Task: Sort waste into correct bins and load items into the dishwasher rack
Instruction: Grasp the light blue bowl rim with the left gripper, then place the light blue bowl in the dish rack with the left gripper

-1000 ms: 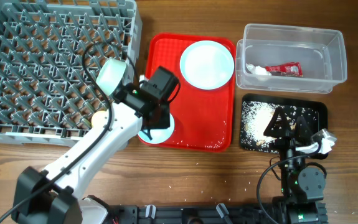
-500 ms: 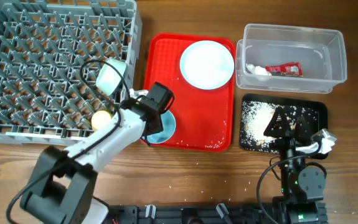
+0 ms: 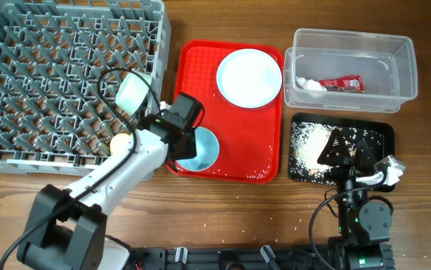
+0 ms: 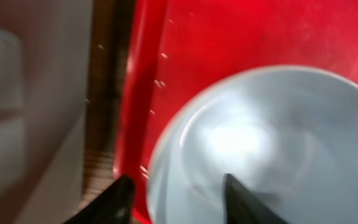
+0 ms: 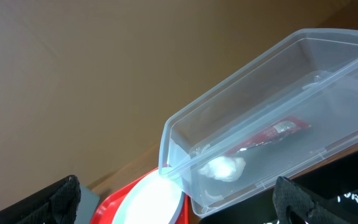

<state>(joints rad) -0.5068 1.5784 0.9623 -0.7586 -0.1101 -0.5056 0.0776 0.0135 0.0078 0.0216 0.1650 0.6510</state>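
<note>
A pale-blue bowl [image 3: 204, 150] stands upright on the front-left corner of the red tray [image 3: 264, 161]. My left gripper [image 3: 184, 142] is open, its fingers on either side of the bowl's left rim. In the left wrist view [image 4: 175, 202] one finger is outside the bowl [image 4: 259, 143] and one inside. A second pale-blue bowl [image 3: 134, 90] and the yellow cup [image 3: 120, 141] sit in the grey rack [image 3: 20, 75]. The white plate [image 3: 249, 77] lies on the red tray. My right gripper [image 3: 348, 146] is open and empty over the black tray [image 3: 380, 131]. The spoon and fork are out of view.
The clear tub [image 3: 350, 36] holds the red wrapper [image 3: 342, 82] and the white scrap [image 3: 311, 85]; the right wrist view shows the tub [image 5: 228, 93] too. Rice-like crumbs [image 3: 309, 142] lie in the black tray. A few crumbs lie on the red tray and the table.
My left gripper has moved down to the left rim of the bowl. The bowl now shows more fully and sits slightly further right. The right arm has not moved.
</note>
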